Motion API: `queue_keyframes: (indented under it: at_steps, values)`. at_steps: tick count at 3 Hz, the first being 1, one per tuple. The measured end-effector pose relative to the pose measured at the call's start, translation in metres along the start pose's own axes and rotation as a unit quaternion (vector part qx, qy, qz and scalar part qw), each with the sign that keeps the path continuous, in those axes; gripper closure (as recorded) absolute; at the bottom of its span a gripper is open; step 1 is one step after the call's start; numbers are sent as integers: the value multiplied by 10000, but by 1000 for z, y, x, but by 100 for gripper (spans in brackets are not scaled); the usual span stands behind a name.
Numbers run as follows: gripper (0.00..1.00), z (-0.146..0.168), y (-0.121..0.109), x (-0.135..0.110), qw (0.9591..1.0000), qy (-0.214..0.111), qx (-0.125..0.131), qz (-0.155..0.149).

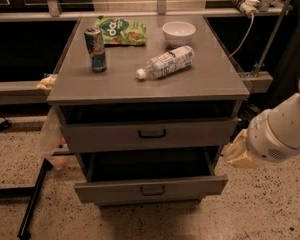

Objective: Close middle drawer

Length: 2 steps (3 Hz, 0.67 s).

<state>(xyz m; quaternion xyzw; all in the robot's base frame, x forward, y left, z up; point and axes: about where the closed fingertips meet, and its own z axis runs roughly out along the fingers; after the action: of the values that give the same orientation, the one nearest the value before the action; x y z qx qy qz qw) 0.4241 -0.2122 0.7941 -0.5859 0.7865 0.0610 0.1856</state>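
Observation:
The grey cabinet [148, 87] has two drawers standing pulled out. The upper, taller-fronted drawer [115, 135] is out a little. Below it, the middle drawer [110, 191] is out farther, with its dark inside showing and a small dark pull handle [152, 189] at the centre of its flat front. The lowest drawer is hidden beneath it. My gripper [238, 154] is a beige tip on a white arm [282, 126]. It hangs just right of the cabinet's front right corner, at a height between the two drawer fronts, apart from the middle drawer.
On the cabinet top stand a drink can [95, 49], a green snack bag [121, 30], a white bowl [179, 32] and a plastic bottle [165, 62] lying on its side. A black stand leg [34, 200] lies on the floor at the left. A cable and shelf rail [254, 79] are at the right.

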Motion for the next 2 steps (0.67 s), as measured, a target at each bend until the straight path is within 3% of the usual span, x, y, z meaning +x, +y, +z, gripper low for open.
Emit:
queue_keyframes:
  at_steps: [1,2]
  values:
    - [100,33,4,12,10000,-26,4,-70]
    - [100,107,10,40,9999,-110,-70,-80]
